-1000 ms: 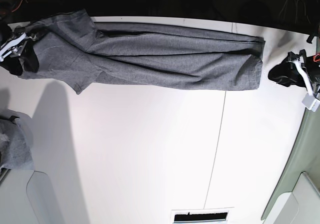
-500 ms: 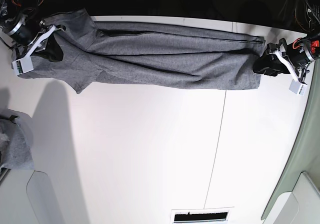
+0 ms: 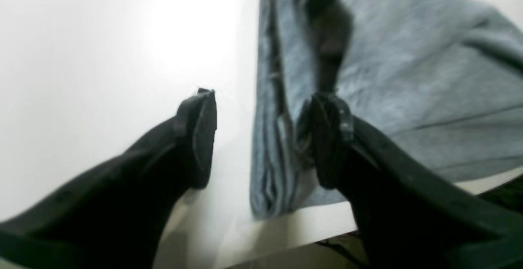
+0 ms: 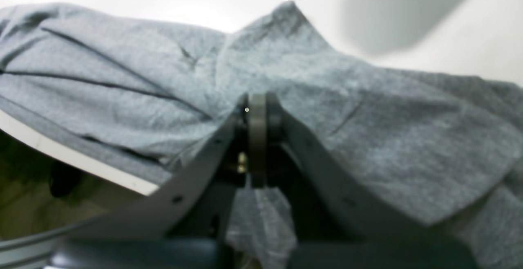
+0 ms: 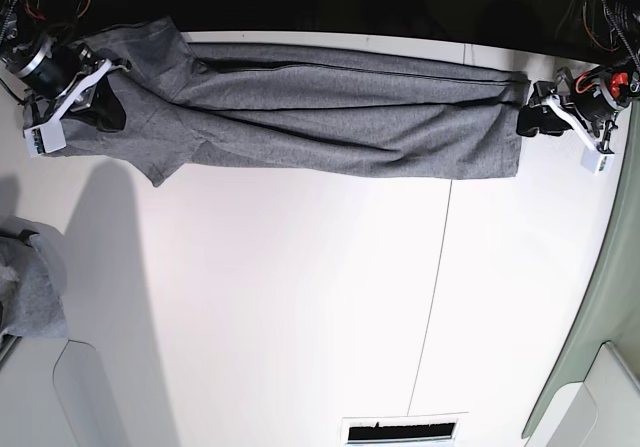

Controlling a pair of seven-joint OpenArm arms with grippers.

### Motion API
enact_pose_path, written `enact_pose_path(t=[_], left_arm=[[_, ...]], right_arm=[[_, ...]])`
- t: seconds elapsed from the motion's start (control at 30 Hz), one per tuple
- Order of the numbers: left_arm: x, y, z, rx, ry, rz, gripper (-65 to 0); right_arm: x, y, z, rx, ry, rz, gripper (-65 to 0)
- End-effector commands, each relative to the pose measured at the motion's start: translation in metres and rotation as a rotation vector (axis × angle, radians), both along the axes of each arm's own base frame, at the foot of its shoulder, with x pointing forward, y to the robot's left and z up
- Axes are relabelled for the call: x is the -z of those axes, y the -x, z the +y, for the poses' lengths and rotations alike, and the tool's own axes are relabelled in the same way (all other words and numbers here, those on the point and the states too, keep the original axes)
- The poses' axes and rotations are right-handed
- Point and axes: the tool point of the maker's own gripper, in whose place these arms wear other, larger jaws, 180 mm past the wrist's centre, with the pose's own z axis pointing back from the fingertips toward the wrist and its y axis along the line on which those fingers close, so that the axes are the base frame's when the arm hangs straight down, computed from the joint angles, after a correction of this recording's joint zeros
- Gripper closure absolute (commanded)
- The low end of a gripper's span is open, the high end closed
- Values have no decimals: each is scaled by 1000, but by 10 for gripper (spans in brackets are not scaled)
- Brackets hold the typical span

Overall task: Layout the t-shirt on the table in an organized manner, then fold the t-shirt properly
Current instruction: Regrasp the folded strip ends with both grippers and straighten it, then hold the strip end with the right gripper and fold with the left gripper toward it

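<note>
The heather-grey t-shirt [image 5: 340, 117] lies stretched in a long band along the far edge of the white table [image 5: 300, 297]. My right gripper [image 5: 110, 112] is at the shirt's sleeve end on the base view's left. In the right wrist view this gripper [image 4: 255, 109] is shut above the t-shirt [image 4: 367, 117], and creases run toward its tips. My left gripper [image 5: 525, 117] is at the hem end on the base view's right. In the left wrist view it [image 3: 263, 138] stands open astride the folded hem of the t-shirt [image 3: 408, 77], with one finger [image 3: 327, 138] above the cloth.
The shirt lies close to the table's far edge, with dark space beyond. A small lighter-grey cloth bundle [image 5: 30, 287] sits at the left edge. A pale grey-green panel [image 5: 600, 347] curves along the right. A thin seam [image 5: 435, 297] crosses the tabletop, and a vent slot [image 5: 400, 432] sits near the front.
My right gripper has moved over the sleeve end and shut above the cloth. My left gripper has come in from the right to the hem's far corner, staying open.
</note>
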Motion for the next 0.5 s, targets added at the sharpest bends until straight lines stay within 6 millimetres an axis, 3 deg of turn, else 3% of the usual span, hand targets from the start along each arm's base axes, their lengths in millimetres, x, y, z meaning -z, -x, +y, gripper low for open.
enact_pose_path(t=[0.0,0.17,0.3,0.47], left_arm=[[-17,-11,13,-5,-14,-50,-383],[-40,-15,24,-3,43,-91,-383],[-54,-15,9,83,128,-126,-383],[-38,-6,-15,155,141,-70,-383]], right_arm=[[-8,-4,-3,-7,10,-29,0],[-8,-5,-3,-7,10,-30,0],[-8,-5,-3,-7,8,-30,0],[-7,-4,-3,-7,8,-28,0]])
